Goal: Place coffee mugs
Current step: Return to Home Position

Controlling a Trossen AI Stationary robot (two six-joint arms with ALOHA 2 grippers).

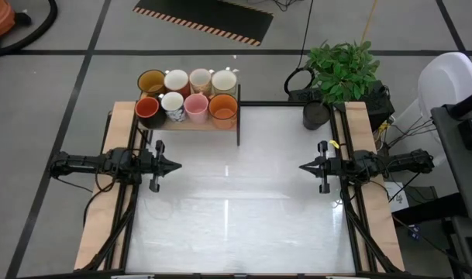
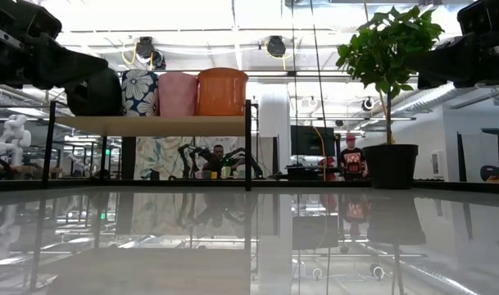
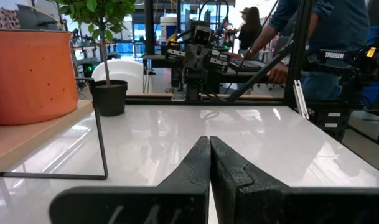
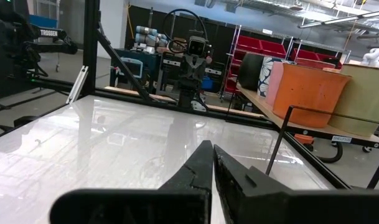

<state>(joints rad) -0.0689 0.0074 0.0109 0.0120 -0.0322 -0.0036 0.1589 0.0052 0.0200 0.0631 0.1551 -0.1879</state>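
On the shelf (image 2: 151, 124) at the table's far edge, on the left arm's side, all eight coffee mugs (image 1: 200, 80) stood upright in two rows of four while I watched from the remote station. The front row ran from the red mug (image 1: 147, 109) through the blue-patterned mug (image 1: 172, 105) and the pink mug (image 1: 196, 107) to the orange mug (image 1: 223, 108), which sat at the shelf's end nearest the table's middle. Behind them, the amber-yellow mug (image 1: 151, 81) led three white or cream mugs (image 1: 177, 80). From table height, the patterned, pink and orange mugs showed side by side on the board.

My left pincer (image 1: 173, 165) hung over the left side of the glossy white table (image 1: 236, 201), its fingers pressed together on nothing and its tip aimed at the middle. My right pincer (image 1: 305, 167) faced it from the opposite side, likewise closed and empty. Both were well apart from the shelf, with bare tabletop between them.

At the far right corner a leafy plant (image 1: 342, 70) rose from its dark pot (image 1: 316, 115). Beyond the table's right side, a person (image 3: 326, 37) in a blue shirt stood by the frame.
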